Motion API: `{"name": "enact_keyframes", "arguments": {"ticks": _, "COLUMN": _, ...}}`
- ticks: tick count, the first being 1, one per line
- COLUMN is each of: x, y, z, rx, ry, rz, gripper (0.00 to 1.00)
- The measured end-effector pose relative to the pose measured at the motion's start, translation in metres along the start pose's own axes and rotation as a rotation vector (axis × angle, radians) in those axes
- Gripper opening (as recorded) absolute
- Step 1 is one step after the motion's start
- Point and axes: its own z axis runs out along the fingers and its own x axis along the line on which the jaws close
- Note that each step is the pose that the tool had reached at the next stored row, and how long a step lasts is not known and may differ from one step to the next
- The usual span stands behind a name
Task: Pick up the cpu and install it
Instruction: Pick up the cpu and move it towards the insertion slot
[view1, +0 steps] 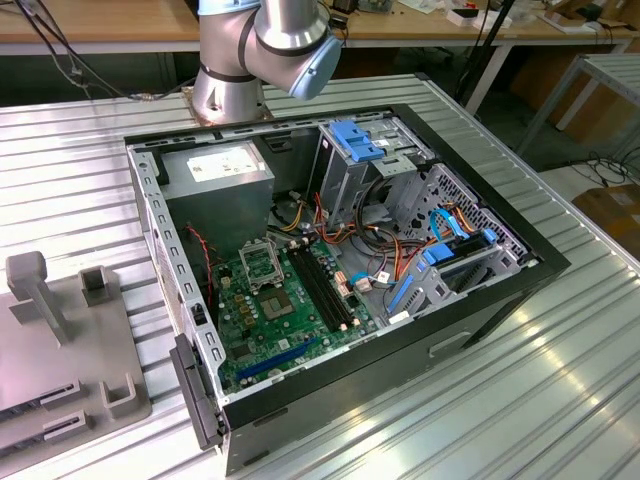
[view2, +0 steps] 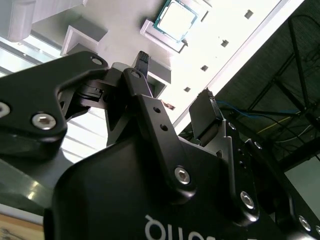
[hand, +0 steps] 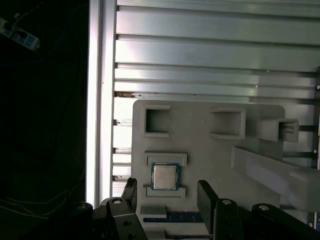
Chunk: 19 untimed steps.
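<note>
Our gripper (hand: 167, 190) hangs with its fingers apart and nothing between them. We see the cpu (hand: 165, 176) ahead of the fingertips and in line with the gap. It lies flat between two ridges of the grey fixture plate (hand: 200, 135), clear of both fingers. In the exterior view, the open computer case (view1: 340, 270) sits well apart from that plate.

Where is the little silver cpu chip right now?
In the first wrist view, the cpu lies flat on the grey fixture plate, between two raised ledges, just beyond the open gripper, untouched.
</note>
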Motion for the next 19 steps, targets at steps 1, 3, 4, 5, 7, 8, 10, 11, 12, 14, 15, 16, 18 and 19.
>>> {"name": "enact_keyframes", "arguments": {"ticks": 1, "x": 0.0, "y": 0.0, "z": 0.0002, "rx": 0.0, "ry": 0.0001, "rz": -0.001, "gripper": 0.6}}
{"name": "enact_keyframes", "arguments": {"ticks": 3, "x": 0.0, "y": -0.0001, "z": 0.0003, "rx": 0.0, "ry": 0.0002, "rz": -0.001, "gripper": 0.6}}
{"name": "enact_keyframes", "arguments": {"ticks": 4, "x": 0.0, "y": 0.0, "z": 0.0005, "rx": 0.0, "ry": 0.0, "rz": -0.001, "gripper": 0.6}}
{"name": "enact_keyframes", "arguments": {"ticks": 5, "x": 0.0, "y": 0.0, "z": 0.0006, "rx": -0.0001, "ry": 0.0, "rz": -0.001, "gripper": 0.6}}
{"name": "enact_keyframes", "arguments": {"ticks": 7, "x": 0.0, "y": 0.0, "z": 0.0006, "rx": -0.0001, "ry": 0.0, "rz": -0.001, "gripper": 0.6}}
{"name": "enact_keyframes", "arguments": {"ticks": 8, "x": 0.0, "y": -0.0001, "z": 0.0007, "rx": -0.0001, "ry": 0.0, "rz": -0.001, "gripper": 0.6}}
{"name": "enact_keyframes", "arguments": {"ticks": 10, "x": 0.0, "y": -0.0001, "z": 0.0007, "rx": 0.0, "ry": 0.0001, "rz": -0.001, "gripper": 0.6}}
{"name": "enact_keyframes", "arguments": {"ticks": 11, "x": 0.0, "y": 0.0, "z": 0.0007, "rx": -0.0001, "ry": 0.0, "rz": -0.001, "gripper": 0.6}}
{"name": "enact_keyframes", "arguments": {"ticks": 12, "x": 0.0, "y": 0.0, "z": 0.0008, "rx": 0.0, "ry": 0.0, "rz": -0.001, "gripper": 0.6}}
{"name": "enact_keyframes", "arguments": {"ticks": 14, "x": 0.0, "y": 0.0, "z": 0.0008, "rx": -0.0001, "ry": 0.0, "rz": -0.001, "gripper": 0.6}}
{"name": "enact_keyframes", "arguments": {"ticks": 15, "x": 0.0, "y": 0.0, "z": 0.0008, "rx": 0.0, "ry": 0.0, "rz": -0.001, "gripper": 0.6}}
{"name": "enact_keyframes", "arguments": {"ticks": 16, "x": 0.0, "y": 0.0, "z": 0.0009, "rx": -0.0001, "ry": -0.0001, "rz": -0.001, "gripper": 0.6}}
{"name": "enact_keyframes", "arguments": {"ticks": 18, "x": 0.0, "y": -0.0003, "z": 0.0026, "rx": -0.0002, "ry": -0.0006, "rz": -0.001, "gripper": 0.6}}
{"name": "enact_keyframes", "arguments": {"ticks": 19, "x": 0.0, "y": -0.0011, "z": 0.0041, "rx": 0.0, "ry": -0.0001, "rz": -0.001, "gripper": 0.6}}
